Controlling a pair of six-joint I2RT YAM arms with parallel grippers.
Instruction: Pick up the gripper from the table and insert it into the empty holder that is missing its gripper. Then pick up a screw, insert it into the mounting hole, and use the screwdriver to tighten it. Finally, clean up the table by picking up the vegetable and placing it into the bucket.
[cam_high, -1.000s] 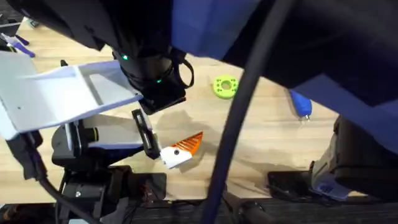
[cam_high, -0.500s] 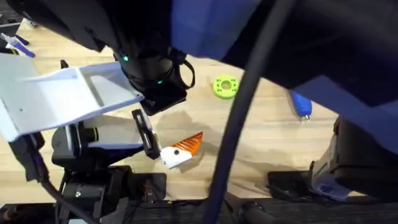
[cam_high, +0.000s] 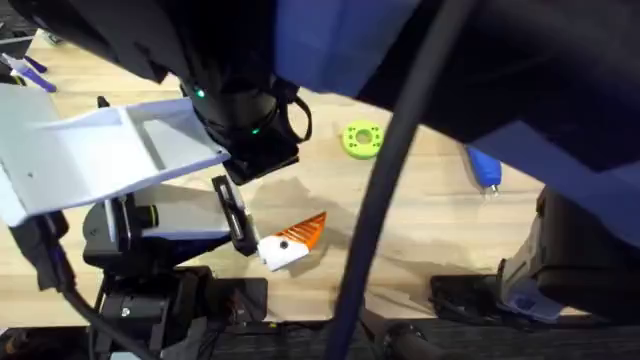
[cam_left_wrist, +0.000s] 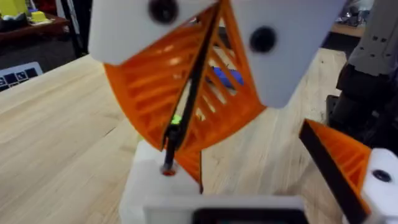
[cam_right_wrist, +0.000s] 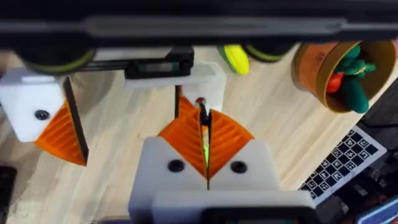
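My right gripper (cam_right_wrist: 205, 121) is shut on a thin dark screw (cam_left_wrist: 170, 149). The screw's tip rests on the white holder (cam_right_wrist: 200, 82), where the orange gripper (cam_right_wrist: 185, 107) piece sits. That holder is one finger of my left gripper (cam_left_wrist: 261, 186), which is open. Its other white finger carries an orange wedge (cam_left_wrist: 348, 165) and stands well apart. On the table (cam_high: 430, 220) the blue screwdriver (cam_high: 483, 168) lies at the right. The yellow vegetable (cam_right_wrist: 236, 59) lies beyond the holder. Beside it stands the orange-brown bucket (cam_right_wrist: 311, 68), with green and red toys inside.
A green plastic ring (cam_high: 362, 139) lies mid-table. A pale flat panel (cam_high: 100, 160) juts out at the left. A checkered marker sheet (cam_right_wrist: 339, 171) lies by the bucket. Dark arm bodies and a cable cross the top of the overhead view.
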